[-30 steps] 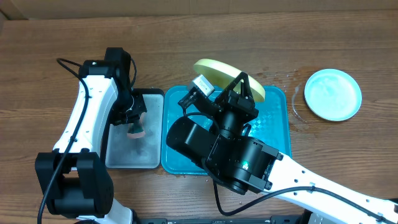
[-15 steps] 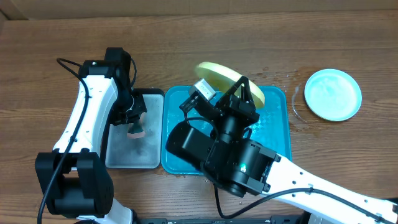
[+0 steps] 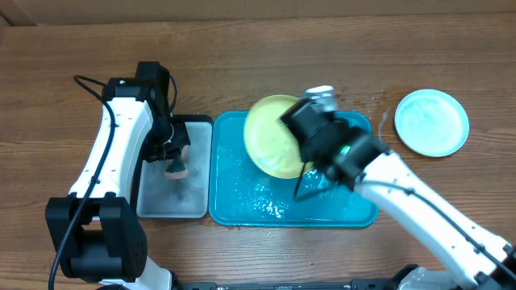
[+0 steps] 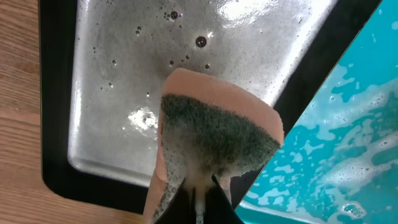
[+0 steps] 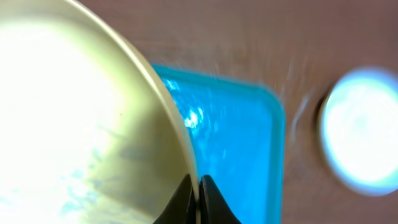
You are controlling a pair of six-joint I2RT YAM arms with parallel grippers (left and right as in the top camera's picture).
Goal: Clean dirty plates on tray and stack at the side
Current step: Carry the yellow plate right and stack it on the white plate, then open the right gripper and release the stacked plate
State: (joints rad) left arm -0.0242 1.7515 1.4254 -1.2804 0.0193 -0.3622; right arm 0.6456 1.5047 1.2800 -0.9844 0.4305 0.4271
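My right gripper [image 5: 195,186] pinches the rim of the yellow-green plate [image 3: 270,147], which spreads to my left over the teal tray [image 3: 242,201]. The blue plate [image 3: 431,122] lies on the table to the right, past the tray's edge (my right arm's side). My left gripper [image 4: 199,199] clamps the sponge [image 4: 217,130].

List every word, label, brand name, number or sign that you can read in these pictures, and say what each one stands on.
No text can be read in any view.
The teal tray, the yellow-green plate, the light blue plate, the grey metal tray and the sponge carry no print.
The left arm and the right arm show no legible lettering.
The right wrist view is blurred.
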